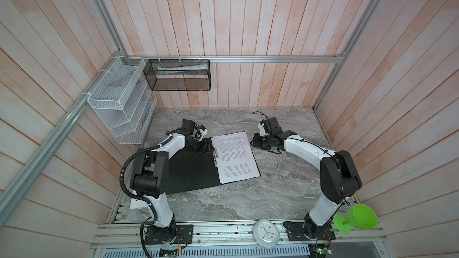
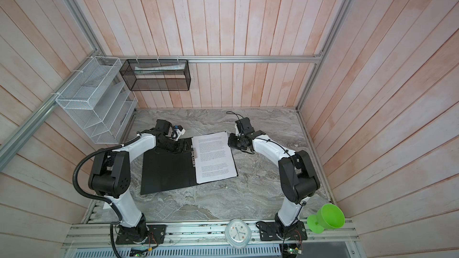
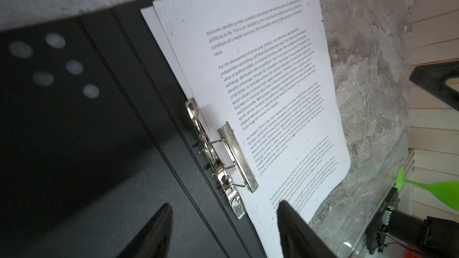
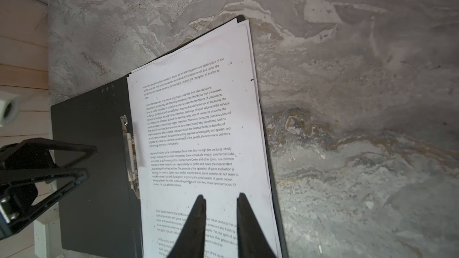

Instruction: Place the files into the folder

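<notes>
Poising the left gripper [image 3: 224, 204], wide open and empty, astride the end of the metal clip [image 3: 237, 160], and the right gripper [image 4: 220, 194], narrowly parted and empty, over the files [image 4: 198, 120] lying inside the open folder [image 4: 99, 207], seemingly finishing placement and calling next for clamping, then closing.

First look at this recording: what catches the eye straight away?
An open black folder lies in the middle with white printed sheets on its right half, a metal clip along their inner edge. The left gripper hangs open at the folder's far end; the right gripper is by the sheets' far right corner. A bright green cup stands out at the front right.
</notes>
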Controlling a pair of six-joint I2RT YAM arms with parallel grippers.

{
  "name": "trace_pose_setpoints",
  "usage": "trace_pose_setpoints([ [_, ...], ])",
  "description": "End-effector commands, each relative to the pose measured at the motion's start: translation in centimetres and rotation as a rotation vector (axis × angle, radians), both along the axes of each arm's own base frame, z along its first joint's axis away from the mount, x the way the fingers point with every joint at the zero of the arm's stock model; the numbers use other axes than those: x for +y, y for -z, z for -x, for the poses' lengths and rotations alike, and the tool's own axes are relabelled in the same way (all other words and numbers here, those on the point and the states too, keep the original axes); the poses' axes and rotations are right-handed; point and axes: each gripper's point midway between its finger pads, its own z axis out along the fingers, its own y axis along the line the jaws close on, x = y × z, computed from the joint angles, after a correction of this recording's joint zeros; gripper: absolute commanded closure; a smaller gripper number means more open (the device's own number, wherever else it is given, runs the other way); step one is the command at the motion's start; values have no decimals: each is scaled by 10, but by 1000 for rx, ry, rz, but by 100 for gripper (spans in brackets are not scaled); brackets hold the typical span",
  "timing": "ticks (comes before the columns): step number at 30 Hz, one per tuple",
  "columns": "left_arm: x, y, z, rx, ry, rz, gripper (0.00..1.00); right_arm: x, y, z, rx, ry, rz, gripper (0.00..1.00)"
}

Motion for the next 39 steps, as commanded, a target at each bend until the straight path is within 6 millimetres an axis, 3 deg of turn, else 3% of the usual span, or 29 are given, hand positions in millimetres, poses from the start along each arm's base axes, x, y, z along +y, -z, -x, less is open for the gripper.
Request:
trace_pose_setpoints([
  [1, -9, -23, -19, -81, -20, 96, 31, 11, 12, -7, 4, -53, -31, 77],
  [8, -11, -12, -13, -37, -28, 114, 31, 8, 44, -18, 53, -45, -24, 77],
  [17, -9, -1, -12, -1, -29, 105, 31, 12, 60, -21, 78, -63, -13, 77],
  [27, -7, 4, -11, 22, -29, 107, 31, 8, 56, -28, 57, -56, 7, 77],
  [39, -7, 11, -10, 51, -23, 116, 31, 8, 72, -32, 86, -55, 22, 77],
])
